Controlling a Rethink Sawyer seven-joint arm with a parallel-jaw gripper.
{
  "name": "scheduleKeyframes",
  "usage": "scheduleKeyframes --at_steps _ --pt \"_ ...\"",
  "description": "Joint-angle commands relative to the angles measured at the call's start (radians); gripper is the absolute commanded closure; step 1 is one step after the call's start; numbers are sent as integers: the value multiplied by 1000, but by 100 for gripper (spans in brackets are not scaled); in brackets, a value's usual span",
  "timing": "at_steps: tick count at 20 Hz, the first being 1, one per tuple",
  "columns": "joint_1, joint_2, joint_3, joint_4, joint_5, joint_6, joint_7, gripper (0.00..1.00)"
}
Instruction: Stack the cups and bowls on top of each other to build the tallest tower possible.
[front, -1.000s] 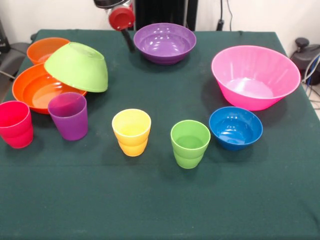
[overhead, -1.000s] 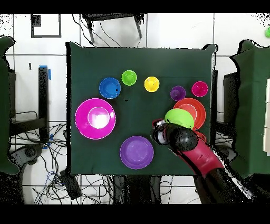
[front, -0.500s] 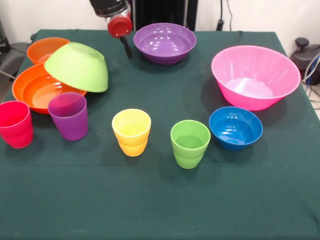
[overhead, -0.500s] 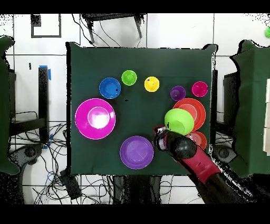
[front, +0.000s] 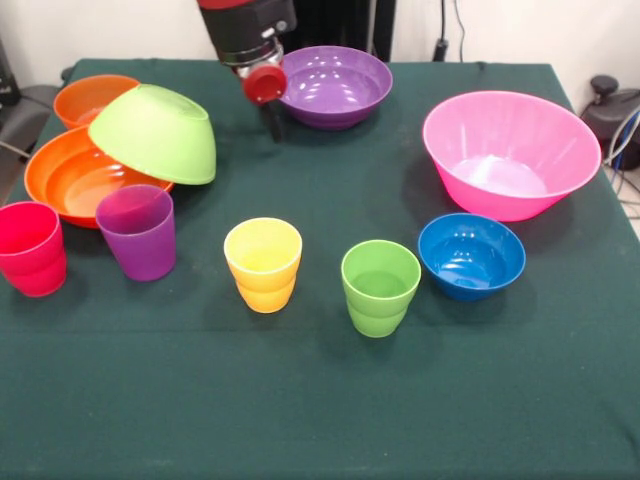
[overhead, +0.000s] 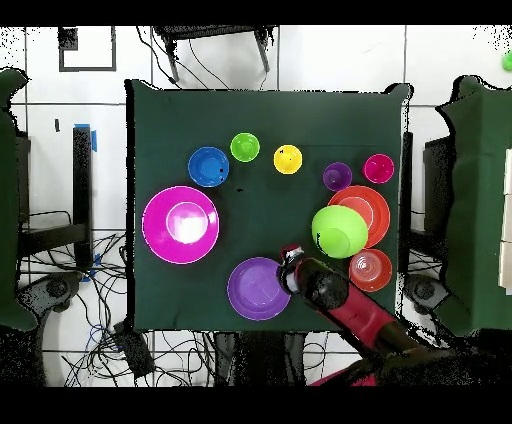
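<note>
Front view shows the hand (front: 268, 105) hanging over the worktop (front: 320, 400) just beside the purple bowl (front: 330, 85), near the far edge; whether its fingers are apart or closed cannot be told, and it carries nothing that can be seen. The purple bowl stands upright and empty. Toward the right edge the pink bowl (front: 510, 152) also stands upright, with the blue bowl (front: 471, 255) just in front of it, nearly touching. Toward the left edge the lime bowl (front: 155, 132) lies upside down and tilted, resting on the rim of the large orange bowl (front: 75, 178), while the small orange bowl (front: 92, 98) sits behind them in the far left corner. Four cups stand upright in a loose row across the middle: red cup (front: 30, 248) at the left edge, purple cup (front: 137, 231) just beside it, then yellow cup (front: 263, 264) and green cup (front: 380, 287), each apart from the others. No bowl or cup sits squarely on another, so no tower stands. From overhead, the arm (overhead: 345, 305) reaches in from the robot's edge, its end between the purple bowl (overhead: 258, 289) and the lime bowl (overhead: 338, 231).
</note>
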Motion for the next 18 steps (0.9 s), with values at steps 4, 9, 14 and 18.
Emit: scheduleKeyframes --at_steps 4,9,14,18 --pt "39 75 30 -68 -51 29 41 0" --pt "60 66 3 -75 -46 59 36 0" --pt "75 68 -23 -94 -44 45 38 0" --pt "78 86 -29 -111 -49 23 37 0"
